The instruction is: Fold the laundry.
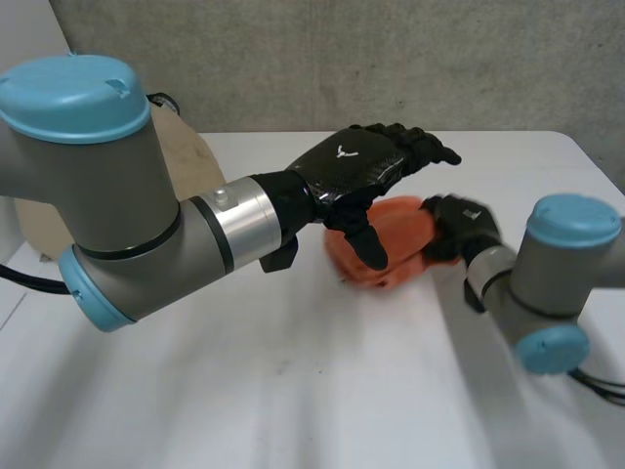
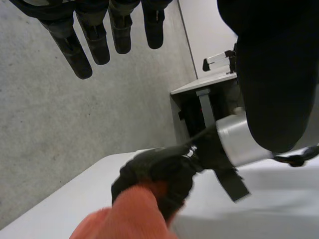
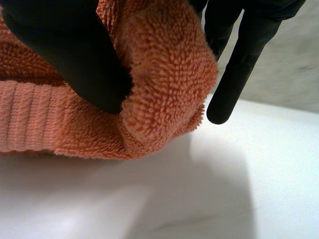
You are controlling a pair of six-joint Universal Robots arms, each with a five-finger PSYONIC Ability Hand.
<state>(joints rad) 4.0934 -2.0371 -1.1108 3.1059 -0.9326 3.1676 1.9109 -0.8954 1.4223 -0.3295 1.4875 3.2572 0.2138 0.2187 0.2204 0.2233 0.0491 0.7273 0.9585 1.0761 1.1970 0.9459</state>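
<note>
- Orange towel (image 1: 395, 230) sits bunched up on the white table (image 1: 293, 391), a bit right of centre in the head view and between the two hands.
- Right hand (image 1: 459, 225) comes in from the right of the frame and is on the towel's right-hand end.
- The right wrist view makes the grip pretty clear. The thumb (image 3: 75, 55) is dug into the fluffy fold of the towel (image 3: 164, 74), and the cloth is squeezed between it and the fingers behind, so it's pinching the towel.
- One finger (image 3: 239, 69) isn't in on the grip. It sticks out straight just beside the fold, with its tip off the cloth.
- That pinched end looks lifted a little off the table (image 3: 224, 189), while the ribbed edge lies lower down.
- Left hand (image 1: 347, 166) is at upper centre of the head view, over the towel. Its fingers (image 1: 420, 145) are stretched out straight toward the right and the thumb (image 1: 366, 244) points down in front of the towel.
- It's wide open and holding nothing. I can't tell from the head view whether the thumb tip touches the cloth.
- In the left wrist view its fingers (image 2: 75, 55) and thumb (image 2: 271, 84) are spread well apart, with the right hand (image 2: 154, 172) gripping the towel (image 2: 124, 214) beyond its palm.
- There's a tan rounded thing (image 1: 190, 156) at upper left, behind the left arm.
</note>
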